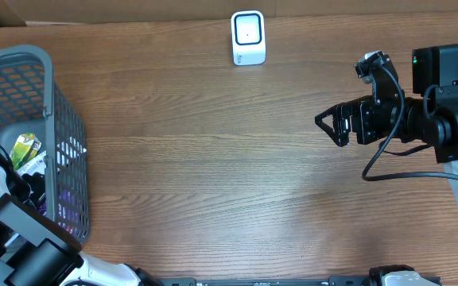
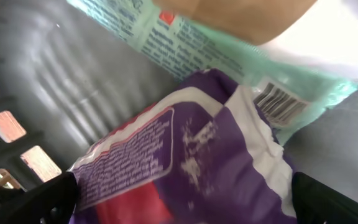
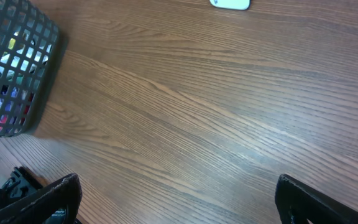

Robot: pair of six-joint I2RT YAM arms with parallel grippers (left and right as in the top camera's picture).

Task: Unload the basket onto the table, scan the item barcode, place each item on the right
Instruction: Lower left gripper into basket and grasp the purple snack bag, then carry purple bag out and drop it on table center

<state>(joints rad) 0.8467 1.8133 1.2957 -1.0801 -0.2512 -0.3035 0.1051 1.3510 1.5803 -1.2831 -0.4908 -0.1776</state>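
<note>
The left gripper [image 2: 185,200] has its jaws spread wide, one black fingertip low at each side of the left wrist view, and nothing is pinched between them. Right under that gap lies the purple packet [image 2: 216,155]. It is glossy and crinkled, with a white band down one side, a red patch at its lower edge and a purple panel of small white print outlined in white. Whether the fingertips touch it cannot be told.

Above it, partly overlapping, lies a mint-green packet [image 2: 185,43] with dark print and a red mark. A black-and-white barcode [image 2: 279,102] sits on its lower corner, facing up and just beside the purple packet's white band. Both lie inside the grey mesh basket [image 1: 22,63] at the left edge of the table [image 1: 213,159], where the left arm reaches down into it. From overhead a yellow-green packet [image 1: 26,147] also shows in the basket.

The right gripper [image 1: 328,125] hangs over bare wood at the right side, jaws wide and empty, well apart from the basket. The white scanner [image 1: 248,37] stands at the far middle edge of the table
</note>
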